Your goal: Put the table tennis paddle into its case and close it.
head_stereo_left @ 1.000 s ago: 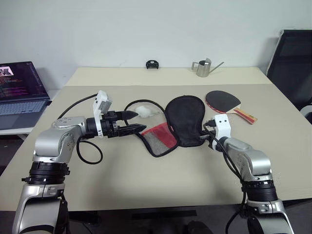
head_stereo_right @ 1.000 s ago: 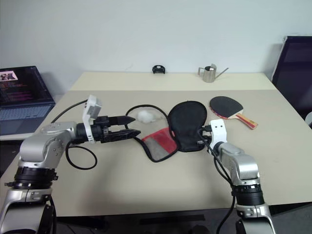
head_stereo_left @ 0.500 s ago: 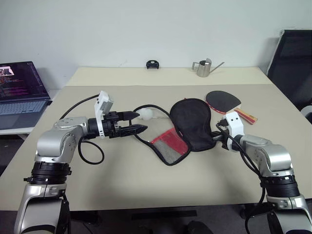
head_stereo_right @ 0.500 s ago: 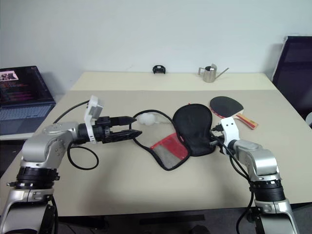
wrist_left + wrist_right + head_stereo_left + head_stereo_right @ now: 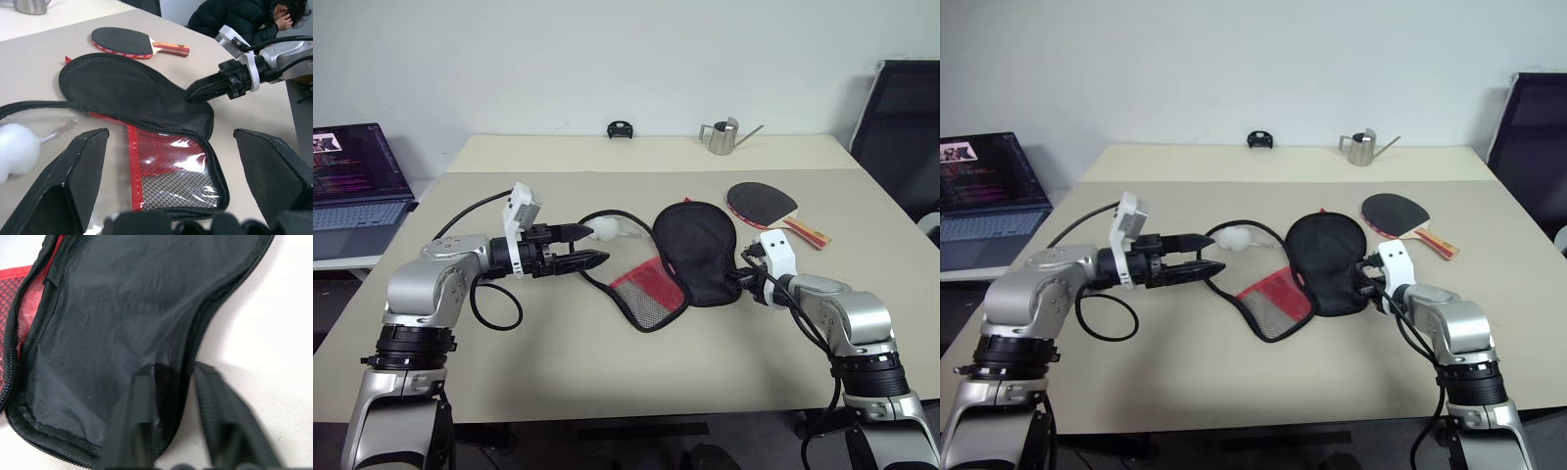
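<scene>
The case (image 5: 695, 250) lies unzipped and spread flat at mid-table, its black half toward the paddle and its red mesh half (image 5: 646, 291) toward me. Its white ball charm (image 5: 604, 228) rests on the table just beyond my left gripper (image 5: 595, 245). That gripper hovers open to the left of the case, pointing at it and holding nothing. My right gripper (image 5: 736, 284) is at the black half's near right rim. In the right wrist view its fingers (image 5: 139, 421) stand apart with the zip edge (image 5: 181, 382) between them. The table tennis paddle (image 5: 762, 204) lies flat, beyond and right of the case.
A metal watering can (image 5: 720, 137) and a small black object (image 5: 619, 129) stand at the table's far edge. A laptop (image 5: 352, 176) sits off to the left and a black chair (image 5: 901, 108) at the right. A person (image 5: 234, 14) sits past the table's right side.
My right gripper dragged the case to the right, and its fingers have now parted on the zip edge. The left gripper has stayed where it was, open.
</scene>
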`<act>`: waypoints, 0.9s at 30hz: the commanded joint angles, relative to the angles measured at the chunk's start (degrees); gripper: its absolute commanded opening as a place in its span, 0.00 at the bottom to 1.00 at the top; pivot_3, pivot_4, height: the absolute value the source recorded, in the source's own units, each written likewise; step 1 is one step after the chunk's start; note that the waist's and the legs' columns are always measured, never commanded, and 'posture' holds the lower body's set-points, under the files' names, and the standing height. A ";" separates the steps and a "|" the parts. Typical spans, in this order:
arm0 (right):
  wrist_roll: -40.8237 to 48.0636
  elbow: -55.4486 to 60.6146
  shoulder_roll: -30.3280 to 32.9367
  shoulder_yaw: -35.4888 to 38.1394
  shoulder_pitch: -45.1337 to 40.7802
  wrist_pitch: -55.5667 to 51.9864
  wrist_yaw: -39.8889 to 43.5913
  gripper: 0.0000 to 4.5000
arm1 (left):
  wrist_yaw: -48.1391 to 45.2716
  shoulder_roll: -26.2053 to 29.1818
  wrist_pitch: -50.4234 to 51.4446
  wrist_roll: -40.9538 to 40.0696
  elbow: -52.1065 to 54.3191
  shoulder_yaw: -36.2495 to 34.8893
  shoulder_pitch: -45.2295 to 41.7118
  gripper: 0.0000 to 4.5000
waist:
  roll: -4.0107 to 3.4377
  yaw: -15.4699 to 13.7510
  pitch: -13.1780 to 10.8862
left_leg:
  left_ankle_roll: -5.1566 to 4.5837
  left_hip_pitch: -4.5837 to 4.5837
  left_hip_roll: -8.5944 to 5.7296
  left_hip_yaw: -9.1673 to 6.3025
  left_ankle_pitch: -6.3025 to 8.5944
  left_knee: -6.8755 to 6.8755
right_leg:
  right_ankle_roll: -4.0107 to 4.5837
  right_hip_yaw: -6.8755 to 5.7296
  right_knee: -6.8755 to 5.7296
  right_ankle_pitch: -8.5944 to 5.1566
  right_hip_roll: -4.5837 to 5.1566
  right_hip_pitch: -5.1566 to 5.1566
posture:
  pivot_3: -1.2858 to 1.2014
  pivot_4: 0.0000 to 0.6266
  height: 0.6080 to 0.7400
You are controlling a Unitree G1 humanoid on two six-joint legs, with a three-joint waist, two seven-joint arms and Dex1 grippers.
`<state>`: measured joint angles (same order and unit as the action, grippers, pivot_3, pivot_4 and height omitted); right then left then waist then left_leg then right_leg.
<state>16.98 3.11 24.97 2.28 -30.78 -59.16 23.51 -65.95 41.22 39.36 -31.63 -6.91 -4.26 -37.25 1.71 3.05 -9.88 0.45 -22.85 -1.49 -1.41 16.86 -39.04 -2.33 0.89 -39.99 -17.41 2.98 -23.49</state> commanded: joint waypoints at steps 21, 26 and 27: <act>-5.86 -25.08 16.30 8.27 -9.08 28.50 6.02 0.99 | 4.51 -10.53 -0.21 -2.30 10.40 4.60 -5.00 1.00 | 0.00 -0.69 0.00 | -0.06 0.08 -0.02 0.07 -0.01 -0.03 | 0.00 0.02 0.02 0.00 0.01 0.15 | 0.52 0.24 1.00; -12.30 -52.28 17.75 4.55 -20.65 42.47 7.11 0.99 | 5.04 -14.71 -0.80 -1.84 10.03 7.92 -7.23 1.00 | 0.00 -0.34 0.00 | 0.08 0.11 -0.01 0.15 -0.11 -0.02 | 0.00 0.07 0.05 0.00 0.01 0.18 | 0.52 0.24 1.00; -13.26 -56.81 17.63 3.99 -22.84 44.77 7.13 0.99 | 5.07 -15.06 -0.84 -1.80 10.04 8.25 -7.44 1.00 | 0.00 -0.17 0.00 | 0.09 0.10 -0.01 0.15 -0.12 -0.01 | 0.00 0.07 0.06 0.00 0.01 0.18 | 0.52 0.24 1.00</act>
<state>5.47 -48.39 41.61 6.72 -50.30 -19.60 30.35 -60.77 26.39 39.48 -33.46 1.64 3.84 -43.27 1.71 2.88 -9.88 0.55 -22.74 -1.50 -1.25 16.72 -39.03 -2.33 0.97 -39.92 -17.41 2.99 -23.31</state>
